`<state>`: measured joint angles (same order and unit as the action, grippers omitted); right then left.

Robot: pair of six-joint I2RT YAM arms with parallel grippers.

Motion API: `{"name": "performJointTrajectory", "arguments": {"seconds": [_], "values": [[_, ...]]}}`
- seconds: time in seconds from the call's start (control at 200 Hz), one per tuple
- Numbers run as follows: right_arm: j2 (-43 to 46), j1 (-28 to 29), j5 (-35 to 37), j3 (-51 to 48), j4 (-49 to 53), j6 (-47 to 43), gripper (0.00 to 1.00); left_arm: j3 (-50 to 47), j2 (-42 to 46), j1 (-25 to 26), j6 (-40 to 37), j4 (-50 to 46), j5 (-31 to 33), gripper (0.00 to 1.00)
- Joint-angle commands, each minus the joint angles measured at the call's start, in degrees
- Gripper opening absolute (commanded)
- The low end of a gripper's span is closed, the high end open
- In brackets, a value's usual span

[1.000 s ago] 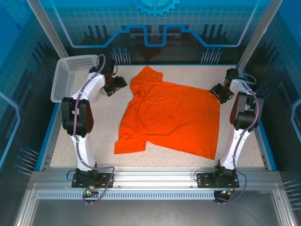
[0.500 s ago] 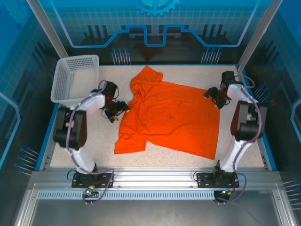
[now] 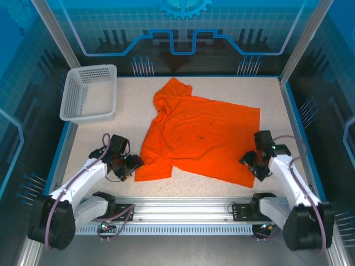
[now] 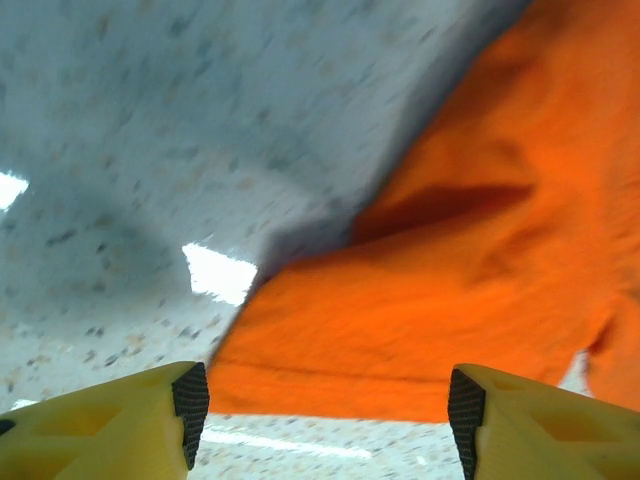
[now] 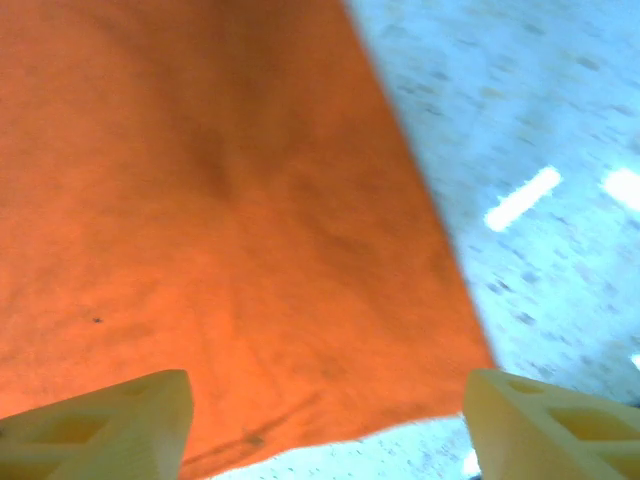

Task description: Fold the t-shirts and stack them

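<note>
Bright orange short-sleeved t-shirt lies flat mid speckled bench, long axis left-right, collar left, hem right. Jaws apart and empty on the left end effector, just beside the near sleeve. The right end effector, also apart and empty, sits at the near hem corner. Fabric lies inward of both.

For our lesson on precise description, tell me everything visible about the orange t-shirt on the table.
The t-shirt is bright orange, plain and unprinted, of soft-looking fabric, with short sleeves. It lies unfolded, spread flat with slight wrinkles, on the speckled table, collar toward the left, hem toward the right. One sleeve points far, the other near left. The left gripper is open at that near sleeve's edge, the right gripper open over the near hem corner; neither grips it.
</note>
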<state>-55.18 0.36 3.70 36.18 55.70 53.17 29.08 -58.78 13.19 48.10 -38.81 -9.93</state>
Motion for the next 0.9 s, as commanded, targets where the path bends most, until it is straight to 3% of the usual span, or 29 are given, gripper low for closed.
{"name": "performJointTrajectory", "arguments": {"seconds": [0.0, 0.22, 0.325, 0.53, 0.67, 0.895], "values": [[4.32, -3.04, 0.0, -1.6, 6.52, 5.29, 0.67, -2.96, 1.21, 1.03, 1.83, 3.47, -3.05, 0.66], [3.28, -4.49, -4.67, -6.2, 6.67, 8.97, 0.59, -5.05, -0.44, 5.36, 2.62, 9.31, -4.35, 0.62], [4.31, -4.66, -4.22, -7.76, 5.63, 11.43, 0.49, -5.95, -1.0, 5.87, 2.52, 11.31, -3.24, 0.58], [0.61, -5.58, -7.82, -9.55, -0.4, 13.36, 0.41, -5.06, -3.13, 6.35, 0.29, 11.62, -1.26, 0.53], [-1.31, -5.07, -8.99, -10.56, -2.19, 15.92, 0.41, -4.36, -3.31, 6.85, -0.99, 10.68, 0.75, 0.51], [5.76, -2.87, -6.72, -10.36, 2.77, 21.16, 0.45, -4.29, -4.23, 8.74, -0.7, 11.06, 1.42, 0.48]]}}
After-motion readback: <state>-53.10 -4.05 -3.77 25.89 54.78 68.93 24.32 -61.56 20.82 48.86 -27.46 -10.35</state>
